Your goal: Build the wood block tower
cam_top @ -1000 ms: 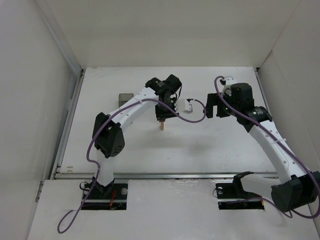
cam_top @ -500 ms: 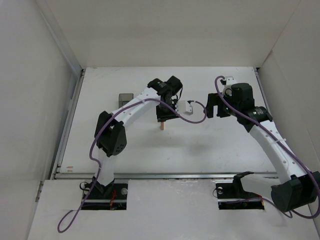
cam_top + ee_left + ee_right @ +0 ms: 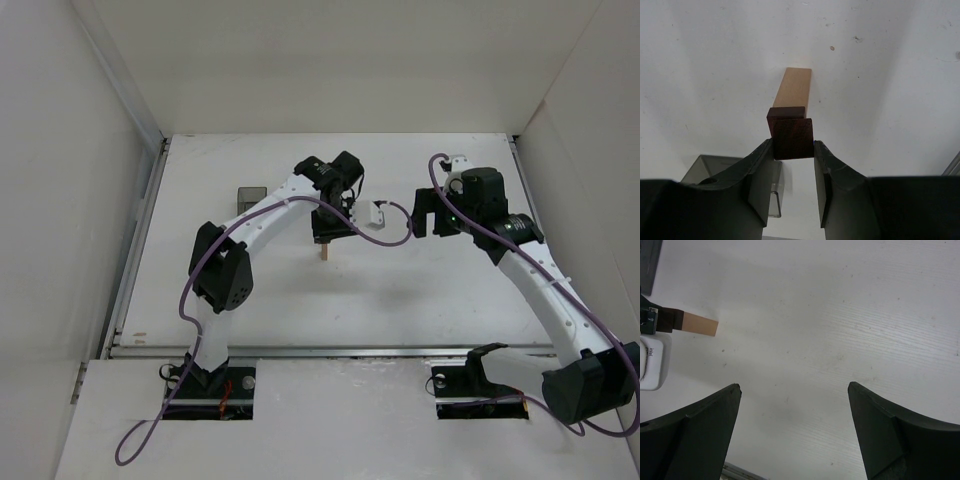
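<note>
A slim light tan upright piece (image 3: 795, 87) stands on the white table and also shows in the top view (image 3: 325, 253) and the right wrist view (image 3: 700, 323). A small dark reddish-brown block (image 3: 792, 136) sits at its top end. My left gripper (image 3: 792, 146) is directly above the tower with both fingertips pressed against the sides of this dark block; in the top view the left gripper (image 3: 328, 230) hides the block. My right gripper (image 3: 794, 387) is wide open and empty over bare table, to the right of the tower (image 3: 428, 215).
A dark translucent rectangular bin (image 3: 248, 197) lies at the back left of the tower and shows under my left finger (image 3: 705, 167). The left wrist's white camera housing (image 3: 377, 212) juts toward the right arm. White walls enclose the table.
The left arm shifted slightly over the tower a second ago and has held still since. The right arm has not moved.
</note>
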Tool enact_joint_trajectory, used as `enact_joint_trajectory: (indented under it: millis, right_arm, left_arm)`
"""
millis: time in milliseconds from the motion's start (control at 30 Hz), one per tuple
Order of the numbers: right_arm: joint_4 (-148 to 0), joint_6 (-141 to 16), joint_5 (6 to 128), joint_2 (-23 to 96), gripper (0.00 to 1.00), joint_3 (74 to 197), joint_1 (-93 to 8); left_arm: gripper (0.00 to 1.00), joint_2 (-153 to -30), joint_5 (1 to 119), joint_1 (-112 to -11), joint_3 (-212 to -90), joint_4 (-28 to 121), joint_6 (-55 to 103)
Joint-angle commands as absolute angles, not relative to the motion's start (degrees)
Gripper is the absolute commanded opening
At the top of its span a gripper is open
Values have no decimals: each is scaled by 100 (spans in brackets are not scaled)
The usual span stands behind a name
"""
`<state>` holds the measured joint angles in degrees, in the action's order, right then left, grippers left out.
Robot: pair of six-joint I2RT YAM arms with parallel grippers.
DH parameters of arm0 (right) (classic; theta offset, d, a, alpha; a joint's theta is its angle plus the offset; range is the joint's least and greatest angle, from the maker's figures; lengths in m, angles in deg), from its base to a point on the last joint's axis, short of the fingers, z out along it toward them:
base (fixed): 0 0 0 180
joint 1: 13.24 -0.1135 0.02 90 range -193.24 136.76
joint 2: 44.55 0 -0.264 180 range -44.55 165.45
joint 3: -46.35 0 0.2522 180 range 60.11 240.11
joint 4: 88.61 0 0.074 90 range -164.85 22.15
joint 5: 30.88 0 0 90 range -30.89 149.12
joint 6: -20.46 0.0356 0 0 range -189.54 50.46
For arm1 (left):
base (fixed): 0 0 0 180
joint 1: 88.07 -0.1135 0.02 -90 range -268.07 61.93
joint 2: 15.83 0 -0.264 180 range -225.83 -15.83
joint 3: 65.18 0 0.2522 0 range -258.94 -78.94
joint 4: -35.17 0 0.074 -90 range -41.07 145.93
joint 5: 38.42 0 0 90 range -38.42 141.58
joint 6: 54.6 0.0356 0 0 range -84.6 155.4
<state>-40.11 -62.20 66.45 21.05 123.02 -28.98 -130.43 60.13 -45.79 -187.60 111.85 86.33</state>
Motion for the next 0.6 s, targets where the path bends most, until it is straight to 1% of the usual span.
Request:
enact_joint_trajectory:
  millis: [0, 567]
  right_arm:
    - [-4145, -6224, 6694, 1978, 93, 12312, -2862]
    - [-4145, -6119, 6694, 1873, 93, 12207, -2862]
  left_arm:
    - [0, -12973, 6072, -4615, -18915, 11336, 8743]
    - [0, -13079, 6124, -4615, -18968, 11283, 8804]
